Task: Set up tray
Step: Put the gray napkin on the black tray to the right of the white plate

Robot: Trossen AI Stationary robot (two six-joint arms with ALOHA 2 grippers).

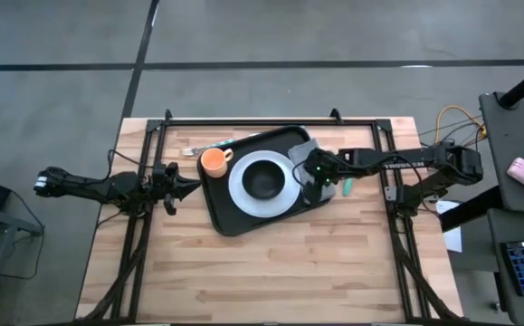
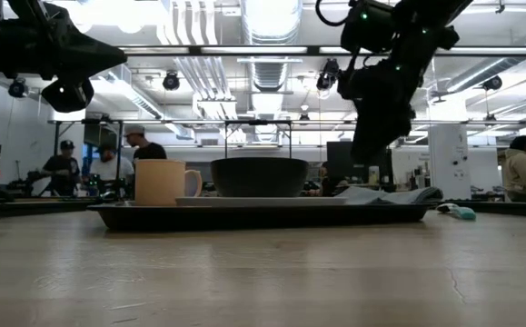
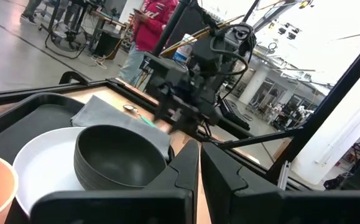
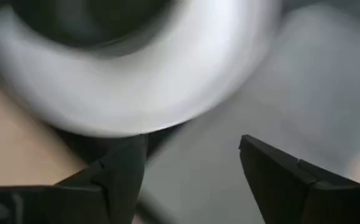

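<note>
Right hand (image 1: pixel 314 174) hangs with fingers spread wide and empty over the grey cloth (image 1: pixel 309 186) on the tray (image 1: pixel 221 213) mid-desk (image 1: pixel 271 272), so I'd lift straight up to avoid snagging it, while the left hand (image 1: pixel 182 188) waits closed beside the tray.

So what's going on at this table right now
The robot is setting up a black tray. On it sit a white plate with a dark bowl, an orange mug and a grey cloth. The right gripper is over the cloth by the plate, jaws open and empty. The left gripper waits shut beside the tray's left edge.
</note>
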